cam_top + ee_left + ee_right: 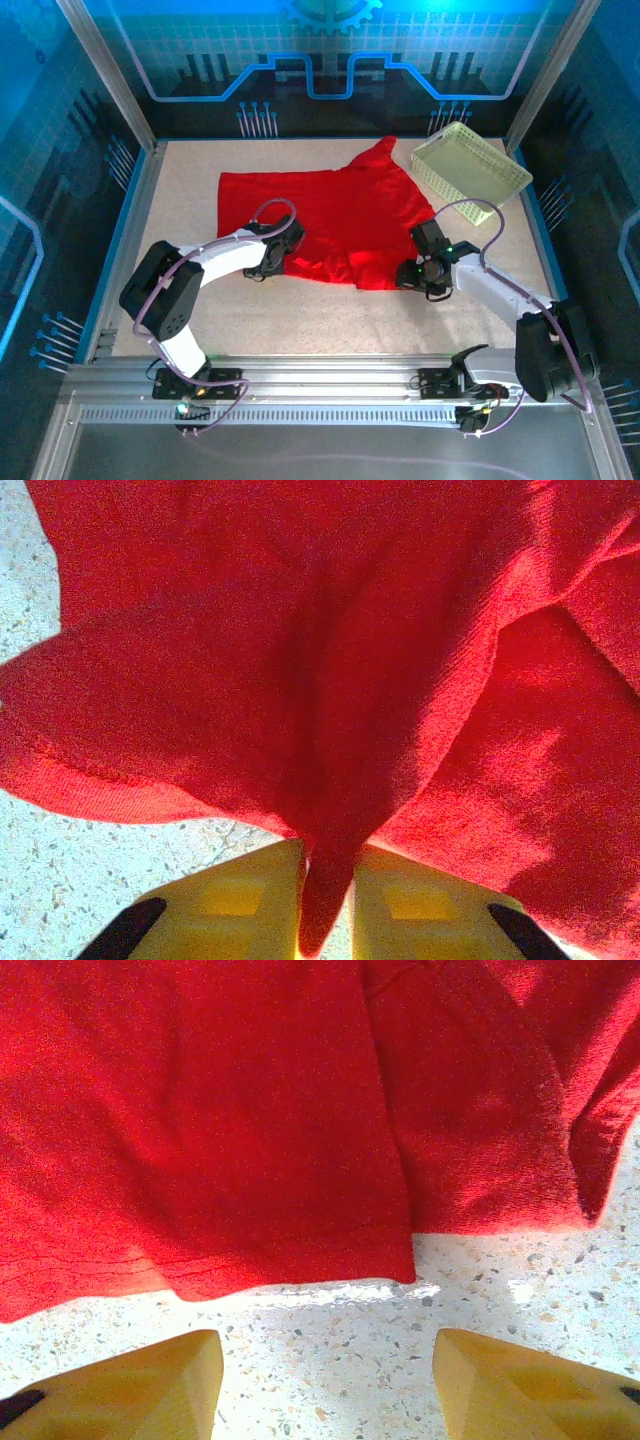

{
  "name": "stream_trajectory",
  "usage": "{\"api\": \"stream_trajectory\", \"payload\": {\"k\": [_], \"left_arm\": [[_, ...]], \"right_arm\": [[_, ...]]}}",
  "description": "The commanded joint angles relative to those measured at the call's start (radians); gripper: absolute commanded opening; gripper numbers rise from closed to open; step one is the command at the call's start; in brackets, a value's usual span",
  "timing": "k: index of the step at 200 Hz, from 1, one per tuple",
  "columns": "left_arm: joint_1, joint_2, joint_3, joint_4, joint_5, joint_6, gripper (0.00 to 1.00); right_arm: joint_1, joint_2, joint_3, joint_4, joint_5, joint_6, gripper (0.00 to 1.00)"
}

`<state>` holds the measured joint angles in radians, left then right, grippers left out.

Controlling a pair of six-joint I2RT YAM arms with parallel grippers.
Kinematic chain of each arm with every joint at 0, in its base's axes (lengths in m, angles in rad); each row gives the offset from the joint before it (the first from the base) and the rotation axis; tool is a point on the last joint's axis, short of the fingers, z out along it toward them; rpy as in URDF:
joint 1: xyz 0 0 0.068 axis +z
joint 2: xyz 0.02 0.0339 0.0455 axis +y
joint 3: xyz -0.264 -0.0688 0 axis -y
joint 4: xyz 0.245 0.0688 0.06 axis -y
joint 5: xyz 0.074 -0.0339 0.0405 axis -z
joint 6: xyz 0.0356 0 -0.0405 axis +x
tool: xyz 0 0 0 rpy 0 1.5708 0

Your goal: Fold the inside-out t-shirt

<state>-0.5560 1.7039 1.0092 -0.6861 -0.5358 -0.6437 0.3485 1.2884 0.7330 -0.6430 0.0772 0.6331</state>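
The inside-out t-shirt (330, 215) is bright red and lies spread on the speckled table, one part peaked toward the back. My left gripper (283, 250) is at its near-left hem, shut on a pinched fold of the t-shirt (320, 660). That fold runs down between the yellow fingers (240, 900) of the left gripper (327, 885). My right gripper (412, 275) stands open just in front of the near-right hem. In the right wrist view the t-shirt's (200, 1110) hem corner lies a little beyond the right gripper (328, 1350), with bare table between its fingertips.
A pale yellow-green lattice basket (470, 170) stands at the back right, close to the shirt's right edge. Blue walls and metal frame posts (105, 75) enclose the table. Bare tabletop (330, 320) runs between the shirt and the arm bases.
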Motion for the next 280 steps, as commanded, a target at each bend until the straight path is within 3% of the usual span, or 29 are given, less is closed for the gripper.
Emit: {"api": "stream_trajectory", "payload": {"k": [1,57,175,280], "left_arm": [[-0.005,-0.016,0.010,0.003,-0.033,0.023,0.17],[0.007,-0.083,-0.052,0.070,0.007,0.015,0.00],[0.030,-0.179,-0.105,0.094,0.008,0.022,0.00],[0.052,-0.254,-0.155,0.105,0.002,0.021,0.00]], "right_arm": [[0.013,-0.017,-0.009,-0.023,0.038,0.029,0.59],[0.013,0.006,-0.027,0.006,0.026,0.057,0.59],[0.012,0.202,0.025,0.048,0.079,0.062,0.50],[0.018,0.277,0.081,0.074,0.090,0.035,0.24]]}}
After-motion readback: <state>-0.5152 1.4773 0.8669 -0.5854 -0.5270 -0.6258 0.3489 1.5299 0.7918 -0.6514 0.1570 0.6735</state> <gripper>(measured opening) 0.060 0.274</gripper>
